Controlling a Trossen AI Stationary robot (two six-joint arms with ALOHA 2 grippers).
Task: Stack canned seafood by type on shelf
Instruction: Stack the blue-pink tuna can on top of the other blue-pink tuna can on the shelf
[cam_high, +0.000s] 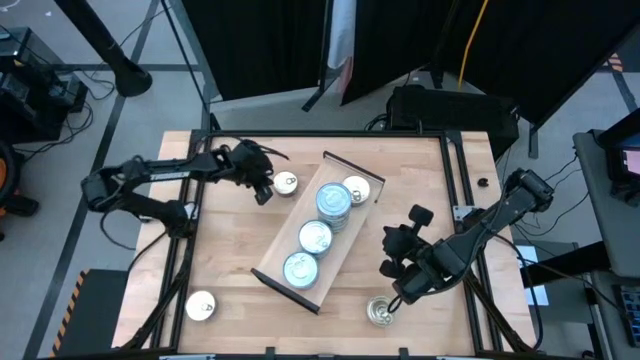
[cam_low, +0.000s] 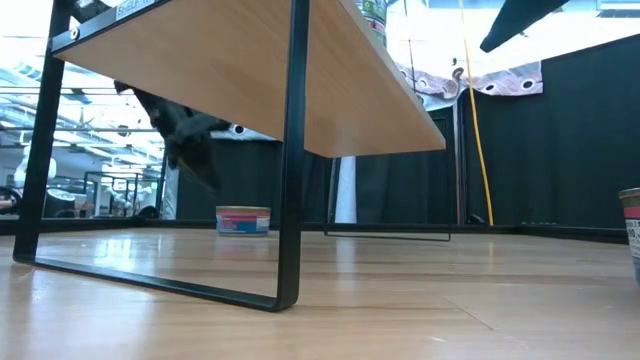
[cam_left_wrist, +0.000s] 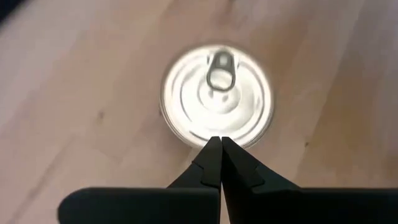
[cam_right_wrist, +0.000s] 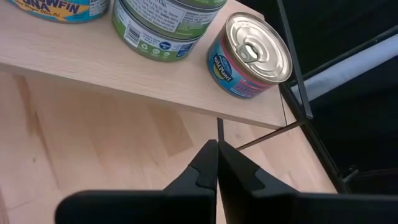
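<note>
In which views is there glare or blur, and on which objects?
Left wrist view: the pull-tab tin under the left end effector is overexposed, its silver top glaring and soft. Right wrist view: the tin on the shelf is sharp, with only a mild sheen. Low view: bright windows behind wash out the room.

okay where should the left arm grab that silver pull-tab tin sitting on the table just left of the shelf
Grip the silver pull-tab tin across its round side wall, coming straight down. It sits flat, lid up, apart from the shelf. The left pincer is shut beside it and must open first.
</note>
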